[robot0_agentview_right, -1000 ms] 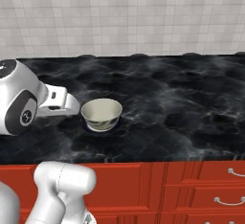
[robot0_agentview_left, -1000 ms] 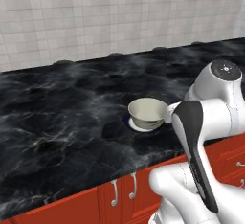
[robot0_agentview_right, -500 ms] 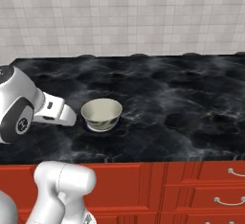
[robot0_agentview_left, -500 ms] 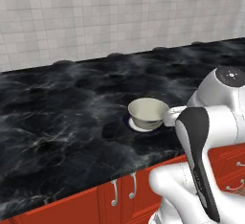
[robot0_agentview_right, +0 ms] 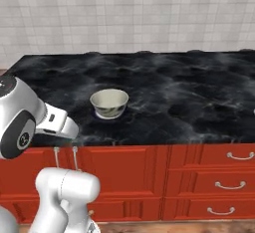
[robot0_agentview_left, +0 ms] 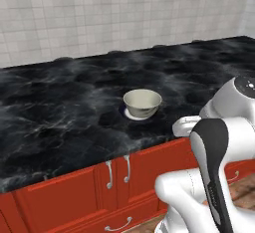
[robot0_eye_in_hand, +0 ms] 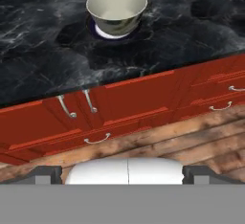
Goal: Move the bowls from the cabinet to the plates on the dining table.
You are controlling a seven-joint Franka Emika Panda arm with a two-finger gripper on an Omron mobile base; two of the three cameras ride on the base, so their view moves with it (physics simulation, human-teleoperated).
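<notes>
Nearest the base, a wooden plank floor [robot0_eye_in_hand: 191, 141] ran under red door and drawer fronts [robot0_agentview_right: 149, 174] with silver handles [robot0_agentview_left: 109, 174]. The pincer [robot0_eye_in_hand: 122, 170] hung out over that floor, short of the worktop edge, its two dark fingertips [robot0_eye_in_hand: 45, 174] set wide apart with nothing between them. Above the fronts lay the worktop [robot0_agentview_left: 60, 112], a broad black slab with white veins. Near its front edge sat a cream bowl [robot0_agentview_left: 142, 102], upright, resting on a small white plate [robot0_agentview_left: 130, 115] whose rim peeked out around the bowl's base. Behind the slab rose a wall of pale square tiles [robot0_agentview_right: 129, 13].

The hand view looked into the bowl [robot0_eye_in_hand: 116, 8] from the front and showed the floorboards. The right base view showed a stack of three drawers [robot0_agentview_right: 224, 182] to the right of the paired doors, and mottled markings on the bowl's [robot0_agentview_right: 109, 102] outer side
</notes>
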